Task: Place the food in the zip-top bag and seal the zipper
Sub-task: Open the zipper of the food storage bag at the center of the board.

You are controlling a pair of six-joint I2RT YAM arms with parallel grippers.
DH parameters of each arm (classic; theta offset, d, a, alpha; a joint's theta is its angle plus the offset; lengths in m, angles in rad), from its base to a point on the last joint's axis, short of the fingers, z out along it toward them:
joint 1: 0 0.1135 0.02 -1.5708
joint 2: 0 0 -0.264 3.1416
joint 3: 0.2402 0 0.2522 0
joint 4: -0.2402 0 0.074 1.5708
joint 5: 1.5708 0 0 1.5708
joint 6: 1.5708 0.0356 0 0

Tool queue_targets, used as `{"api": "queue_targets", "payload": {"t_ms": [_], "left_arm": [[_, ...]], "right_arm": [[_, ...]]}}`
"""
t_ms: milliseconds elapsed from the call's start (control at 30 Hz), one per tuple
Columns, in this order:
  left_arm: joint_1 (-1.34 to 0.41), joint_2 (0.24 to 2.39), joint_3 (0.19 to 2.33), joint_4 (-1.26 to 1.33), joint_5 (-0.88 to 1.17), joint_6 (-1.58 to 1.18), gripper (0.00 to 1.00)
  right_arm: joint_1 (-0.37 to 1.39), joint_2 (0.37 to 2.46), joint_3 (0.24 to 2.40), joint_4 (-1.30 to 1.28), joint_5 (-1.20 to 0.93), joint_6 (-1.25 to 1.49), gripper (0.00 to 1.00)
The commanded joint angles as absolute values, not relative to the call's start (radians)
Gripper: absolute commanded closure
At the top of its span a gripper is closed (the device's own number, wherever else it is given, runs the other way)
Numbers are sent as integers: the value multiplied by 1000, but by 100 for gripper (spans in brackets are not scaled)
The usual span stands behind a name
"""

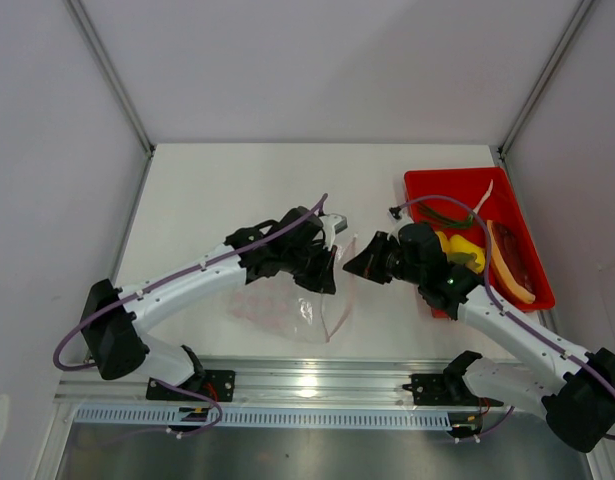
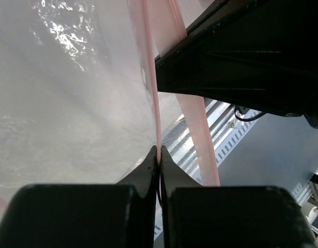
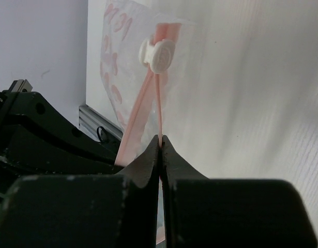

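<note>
Pink strip is the whole story here. Left tool [image 2: 159, 155] is clamped tight on the zipper [image 2: 151, 88], pinching one lip edge-on. The bag [image 1: 279, 305] droops from it, and its lower end looks to rest on the counter [image 1: 217, 190]. Right tool [image 3: 160, 142] is squeezed onto the strip too, with the white slider [image 3: 157, 53] further along. My guess is each holds a lip so they can pull the mouth apart for loading.

Food sits over in the red tray [image 1: 427, 182]: yellow pepper [image 1: 461, 250], melon slice [image 1: 509, 262], green onion [image 1: 439, 215]. I can't see any in the bag. From above the tools cover the mouth, so I can't tell how open it is, and the right arm hides part of the tray.
</note>
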State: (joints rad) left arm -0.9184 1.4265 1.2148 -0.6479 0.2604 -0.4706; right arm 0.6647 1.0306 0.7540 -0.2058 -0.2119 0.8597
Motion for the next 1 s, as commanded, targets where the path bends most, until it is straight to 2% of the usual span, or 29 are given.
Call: {"api": "queue_targets", "payload": {"t_ms": [0,133,433,633,667,733,833,867,933,967], "left_arm": [[-927,1401,1206,-637,253,-469,99],[-919,1370,1183,-624,248,-485,99],[-785,1312,1023,-349,578,-673,99],[-836,1315,1088,-471,313,-603,99],[-835,1312,1094,-472,304,-595,99],[-836,1312,1109,-486,296,-578,99],[-836,1304,1129,-492,284,-546,99],[-835,1302,1132,-492,288,-520,99],[-836,1296,1140,-474,304,-503,99],[-835,1299,1147,-477,296,-493,100]], "right_arm": [[669,1023,805,-216,-180,838,100],[664,1037,810,-258,-135,792,100],[669,1060,819,-279,-92,753,100],[670,1114,880,-342,-26,713,100],[667,1124,902,-354,-15,703,95],[663,1132,923,-389,23,678,93],[646,1143,946,-417,46,661,81],[643,1143,948,-422,46,660,69],[641,1147,962,-433,46,634,52],[641,1146,966,-439,48,626,49]]}}
